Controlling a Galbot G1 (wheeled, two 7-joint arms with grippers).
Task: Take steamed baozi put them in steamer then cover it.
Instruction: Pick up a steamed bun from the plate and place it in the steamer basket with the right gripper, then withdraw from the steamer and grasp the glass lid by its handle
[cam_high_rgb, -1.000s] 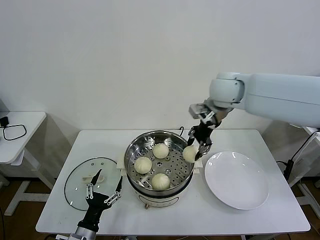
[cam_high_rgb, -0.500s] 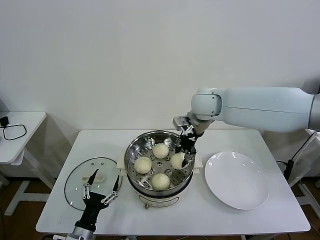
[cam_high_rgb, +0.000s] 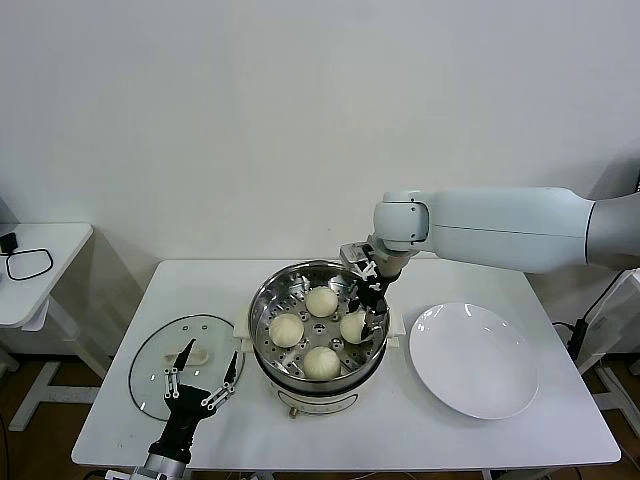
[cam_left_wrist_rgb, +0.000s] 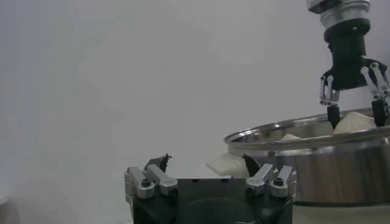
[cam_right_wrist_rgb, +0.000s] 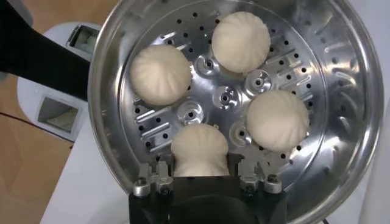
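- My right pincer (cam_high_rgb: 366, 311) is down inside the steamer (cam_high_rgb: 318, 330), fingers partly closed around one steamed baozi (cam_high_rgb: 355, 325); the right wrist view shows that bun (cam_right_wrist_rgb: 199, 149) clamped between the two fingers, low over the perforated tray, can't tell if it touches.
- Three other baozi sit on the tray just ahead of that pincer: one (cam_high_rgb: 321, 301) at the far side, one (cam_high_rgb: 286, 329) toward my left, one (cam_high_rgb: 321, 362) at the near side. All apart from each other, none touching the held bun.
- Steamer rim wraps close around the right pincer; the wall on my right is just beside the fingers.
- White plate (cam_high_rgb: 474, 360) lies on the table (cam_high_rgb: 420, 430) to the right of that pincer, near the steamer, with nothing on it.
- Left pincer (cam_high_rgb: 204, 373) is held level, well above the table's near edge, fingers spread wide, holding nothing.
- The cover (cam_high_rgb: 160, 370) lies flat on the table under and just beyond the left pincer, beside the steamer; its cream handle (cam_high_rgb: 196, 354) shows between the fingertips.
- Left wrist view: the steamer wall (cam_left_wrist_rgb: 317, 167) is off to the right, right pincer (cam_left_wrist_rgb: 353, 112) over it.
- Small side table (cam_high_rgb: 40, 265) stands well off to my left.
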